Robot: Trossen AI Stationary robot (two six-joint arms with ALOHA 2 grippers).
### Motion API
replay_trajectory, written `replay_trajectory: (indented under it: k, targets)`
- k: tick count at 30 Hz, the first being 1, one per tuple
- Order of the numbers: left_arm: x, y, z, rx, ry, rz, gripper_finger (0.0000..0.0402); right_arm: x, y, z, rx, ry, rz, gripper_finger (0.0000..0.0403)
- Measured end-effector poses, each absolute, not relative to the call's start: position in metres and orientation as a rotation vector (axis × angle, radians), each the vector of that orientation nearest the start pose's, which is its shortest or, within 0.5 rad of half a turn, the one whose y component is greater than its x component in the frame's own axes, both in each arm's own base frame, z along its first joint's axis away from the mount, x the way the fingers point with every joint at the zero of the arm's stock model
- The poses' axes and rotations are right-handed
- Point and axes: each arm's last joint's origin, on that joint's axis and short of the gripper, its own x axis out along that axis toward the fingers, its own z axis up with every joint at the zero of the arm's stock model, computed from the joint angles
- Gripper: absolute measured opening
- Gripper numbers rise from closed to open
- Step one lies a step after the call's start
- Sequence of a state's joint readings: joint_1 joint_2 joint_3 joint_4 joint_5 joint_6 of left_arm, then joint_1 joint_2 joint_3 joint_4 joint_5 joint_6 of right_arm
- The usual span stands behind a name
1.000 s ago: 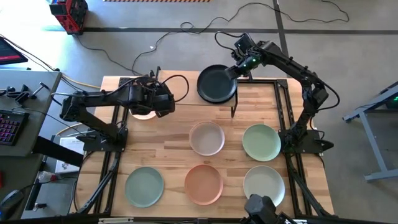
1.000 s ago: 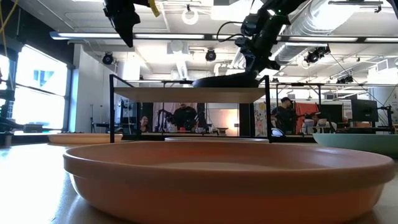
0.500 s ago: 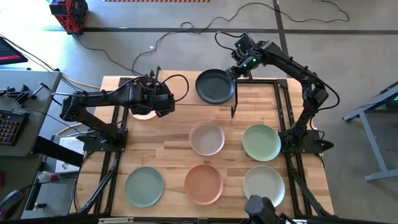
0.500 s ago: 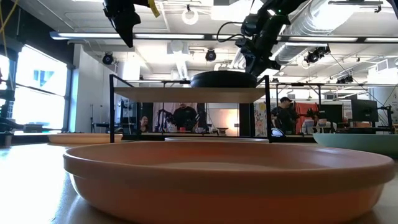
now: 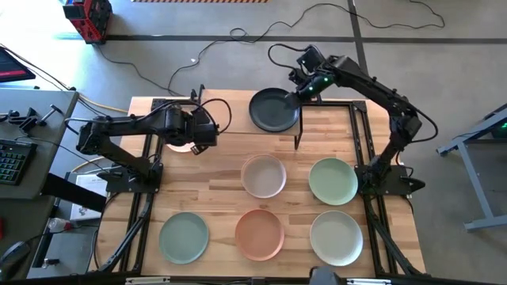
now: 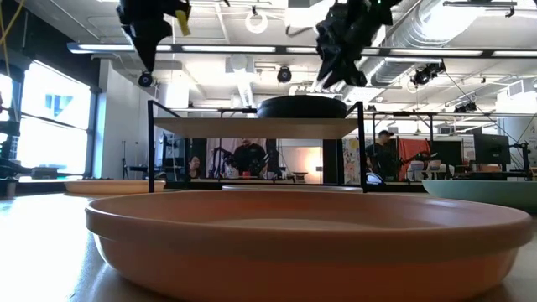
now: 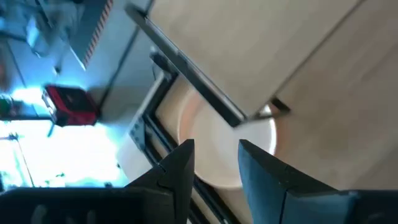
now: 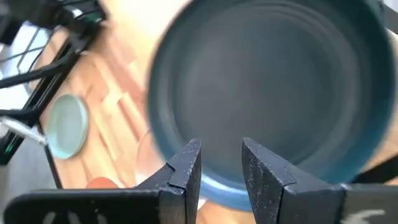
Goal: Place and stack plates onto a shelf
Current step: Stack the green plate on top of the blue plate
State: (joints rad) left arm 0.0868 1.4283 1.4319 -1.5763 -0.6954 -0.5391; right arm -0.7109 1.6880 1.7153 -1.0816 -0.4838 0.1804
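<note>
The right gripper (image 5: 299, 85) hangs just off the far-right edge of the dark teal plate (image 5: 274, 110), its fingers (image 8: 186, 167) parted with nothing between them, the plate let go and lying flat on the right end of the shelf (image 6: 256, 126). From the table's level that plate (image 6: 302, 106) sits alone on the light board, the black legs at each end framing it. The left gripper (image 5: 192, 131) hovers over the shelf's left end, jaws standing apart and empty, with a whitish plate (image 7: 224, 143) below it that pokes out from under the shelf's edge. On the table in front lie five more plates, well apart from each other: a pale pinkish one (image 5: 263, 175) and a pale green one (image 5: 333, 180) in the middle row, then a sage green one (image 5: 184, 237), a peach one (image 5: 259, 233) and another pale one (image 5: 336, 237) along the near edge. The peach plate (image 6: 298, 239) fills the low camera's foreground, blocking most of the tabletop behind it. People sit at desks in the room beyond.
</note>
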Motion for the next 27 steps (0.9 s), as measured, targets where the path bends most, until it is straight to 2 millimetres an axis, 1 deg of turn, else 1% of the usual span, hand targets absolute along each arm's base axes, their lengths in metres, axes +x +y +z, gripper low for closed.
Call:
replay_trajectory:
  k: [6,13,17,19,27]
  targets:
    - [0.223,0.033,0.336,-0.004,1.305,0.933,0.0113,0.262,-0.178,0.379,0.667,0.808,-0.218,0.0094]
    - [0.226,0.024,0.334,-0.168,1.325,0.858,0.0113,0.256,-0.139,0.403,0.547,0.77,-0.114,0.0094]
    - [0.227,0.014,0.332,-0.277,1.339,0.801,0.0113,0.255,-0.125,0.409,0.526,0.77,-0.075,0.0094]
    - [0.227,0.008,0.332,-0.298,1.351,0.768,0.0113,0.254,-0.119,0.409,0.521,0.791,-0.059,0.0094]
    - [0.234,-0.01,0.332,-0.245,1.309,0.647,0.0113,0.249,-0.088,0.4,0.518,0.988,-0.002,0.0094]
